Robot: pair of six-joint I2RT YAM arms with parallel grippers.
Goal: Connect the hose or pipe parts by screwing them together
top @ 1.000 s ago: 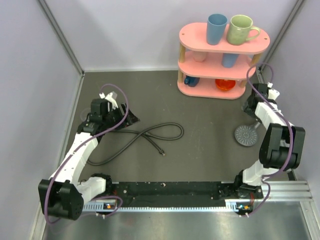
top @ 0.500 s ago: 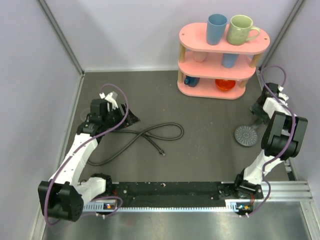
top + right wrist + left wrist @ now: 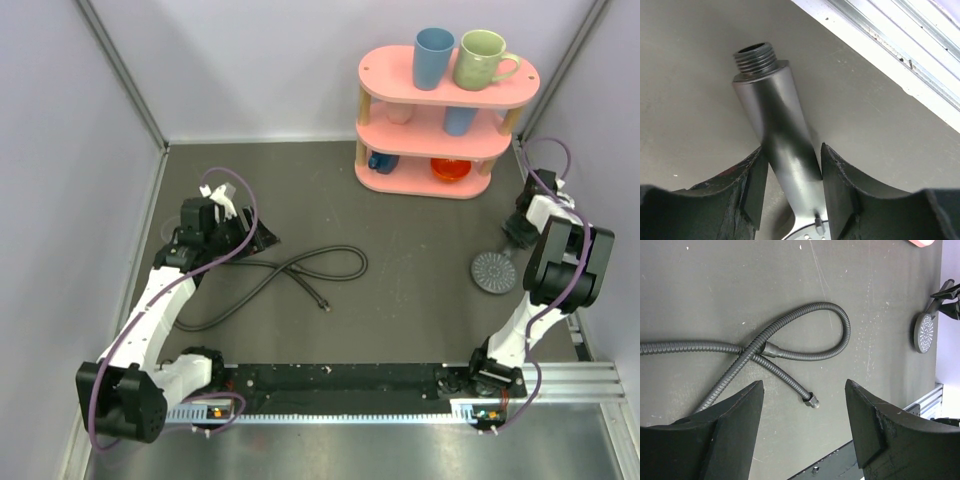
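Note:
The grey shower head (image 3: 493,271) lies face up at the right of the table, its handle (image 3: 767,100) ending in a bare threaded tip (image 3: 754,54). My right gripper (image 3: 792,150) is shut on that handle, a finger pressed against each side just above the round face. The dark-grey hose (image 3: 320,262) lies looped at mid-table, its metal end fitting (image 3: 811,401) free on the surface. My left gripper (image 3: 804,390) hovers open above the hose loop (image 3: 790,355), with the fitting showing between its fingers and touching neither. The shower head (image 3: 924,333) also shows far right in the left wrist view.
A pink three-tier shelf (image 3: 448,120) with mugs stands at the back right, close behind the right arm. An aluminium rail (image 3: 900,65) runs along the table's right edge beside the handle. The black base bar (image 3: 340,378) crosses the near edge. Walls enclose left, back and right.
The right arm swung toward the right wall and lowered onto the shower head's handle, and its jaws closed around it. The left arm and the hose stayed still.

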